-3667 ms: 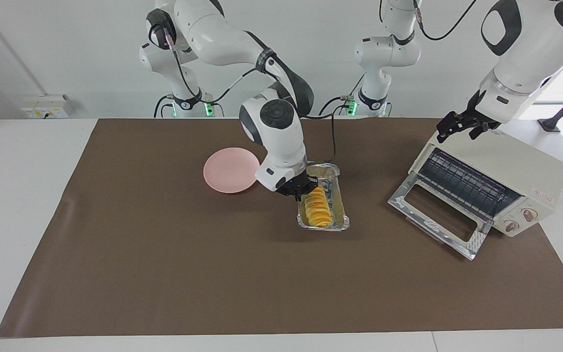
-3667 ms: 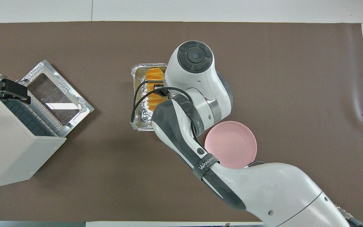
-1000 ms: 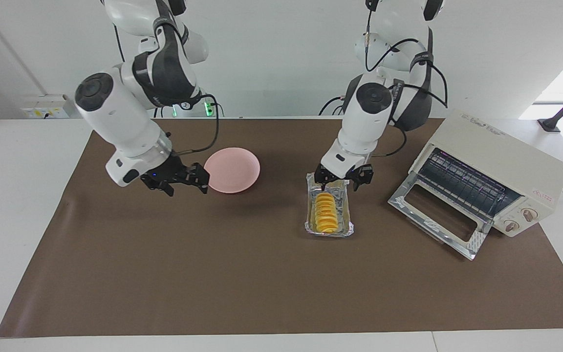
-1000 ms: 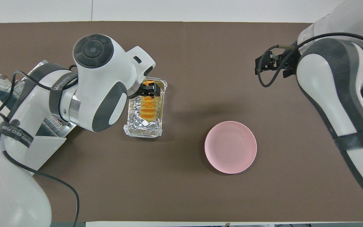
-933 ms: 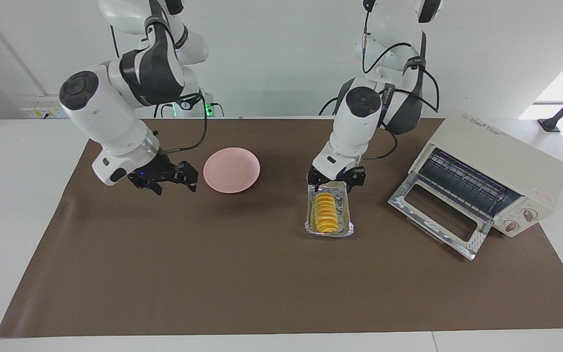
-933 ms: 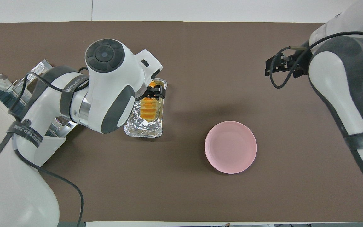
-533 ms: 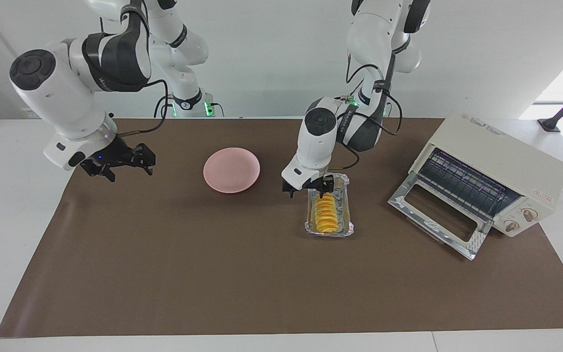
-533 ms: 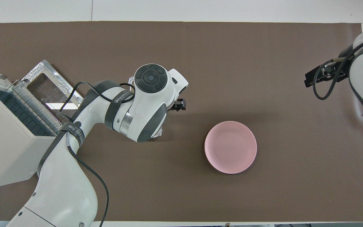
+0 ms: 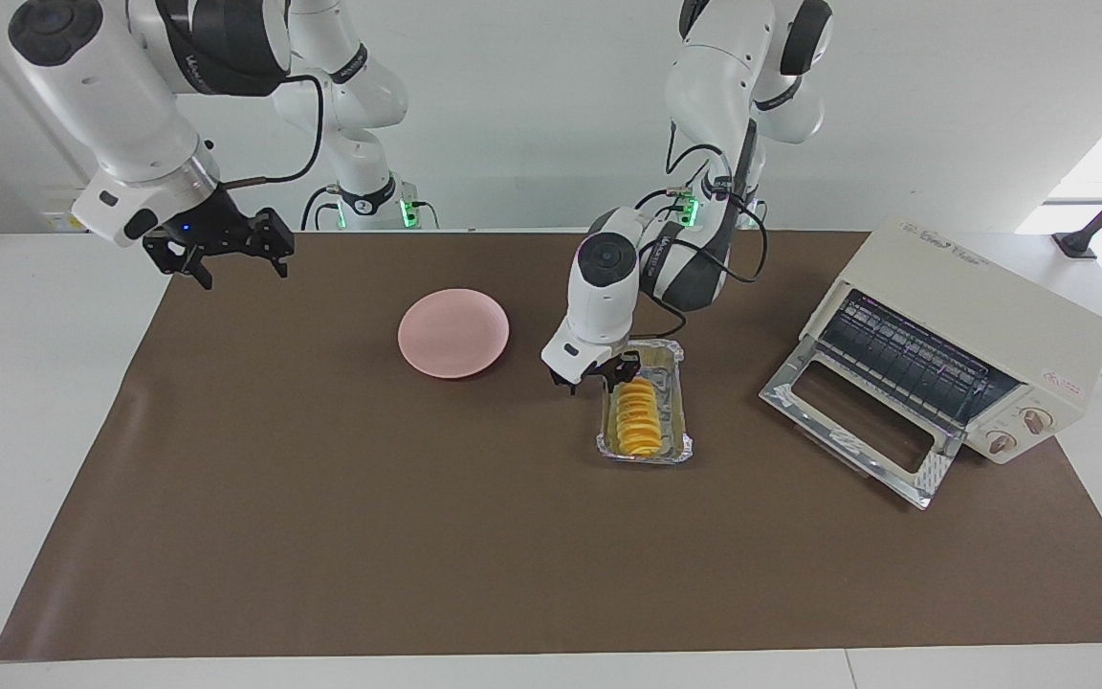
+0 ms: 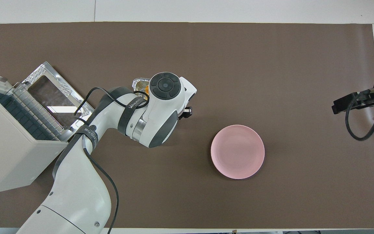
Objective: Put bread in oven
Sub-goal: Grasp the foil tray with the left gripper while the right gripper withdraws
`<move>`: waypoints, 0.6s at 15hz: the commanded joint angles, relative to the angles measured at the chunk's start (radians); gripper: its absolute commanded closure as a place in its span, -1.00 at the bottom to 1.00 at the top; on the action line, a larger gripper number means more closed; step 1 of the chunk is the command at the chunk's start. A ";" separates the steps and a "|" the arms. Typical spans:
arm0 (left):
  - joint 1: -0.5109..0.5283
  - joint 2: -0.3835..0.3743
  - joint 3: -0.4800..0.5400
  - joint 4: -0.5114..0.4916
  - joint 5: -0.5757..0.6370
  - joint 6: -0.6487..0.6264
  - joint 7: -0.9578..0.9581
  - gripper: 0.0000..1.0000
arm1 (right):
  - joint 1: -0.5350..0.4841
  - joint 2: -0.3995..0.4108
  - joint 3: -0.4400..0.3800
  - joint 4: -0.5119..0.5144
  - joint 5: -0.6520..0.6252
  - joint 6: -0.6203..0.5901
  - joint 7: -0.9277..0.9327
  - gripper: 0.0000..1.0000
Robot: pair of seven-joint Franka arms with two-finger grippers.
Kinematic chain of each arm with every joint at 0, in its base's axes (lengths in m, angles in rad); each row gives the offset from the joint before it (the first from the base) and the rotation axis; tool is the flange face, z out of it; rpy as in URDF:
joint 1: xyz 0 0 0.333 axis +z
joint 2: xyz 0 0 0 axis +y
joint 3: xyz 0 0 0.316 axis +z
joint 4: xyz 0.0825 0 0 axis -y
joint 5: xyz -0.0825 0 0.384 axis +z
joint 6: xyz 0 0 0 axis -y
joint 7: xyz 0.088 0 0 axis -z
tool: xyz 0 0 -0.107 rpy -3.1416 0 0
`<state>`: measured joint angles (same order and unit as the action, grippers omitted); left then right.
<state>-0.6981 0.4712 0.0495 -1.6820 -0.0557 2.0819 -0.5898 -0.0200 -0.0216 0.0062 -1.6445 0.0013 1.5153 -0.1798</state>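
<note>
While left fingers [image 9: 595, 375] gape over bread [image 9: 636, 417] | right fingers [image 9: 226, 251] gape, idle | no legible writing

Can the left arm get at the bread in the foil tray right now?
Probably yes. The left gripper hangs low at the robots' end of the foil tray, fingers open, beside the bread, which lies uncovered. The right gripper waits over the right arm's end of the table.

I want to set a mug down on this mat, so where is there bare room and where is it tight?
The brown mat lies bare farther from the robots than the pink plate and foil tray. Another bare patch borders the plate toward the right arm's end. It is crowded between tray and oven, whose door lies open; the left claw hangs at the tray holding the bread.
</note>
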 commanded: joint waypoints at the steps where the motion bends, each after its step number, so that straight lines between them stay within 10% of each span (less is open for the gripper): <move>1: -0.011 -0.008 0.016 -0.013 -0.006 0.001 -0.028 1.00 | -0.020 -0.080 0.015 -0.098 -0.018 0.020 0.008 -1.00; 9: 0.023 0.029 0.130 0.253 -0.027 -0.248 -0.127 1.00 | -0.038 -0.051 0.017 -0.054 0.000 0.033 0.005 -1.00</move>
<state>-0.6936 0.4718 0.1272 -1.5515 -0.0563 1.9202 -0.7017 -0.0226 -0.0802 0.0061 -1.7097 0.0013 1.5395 -0.1789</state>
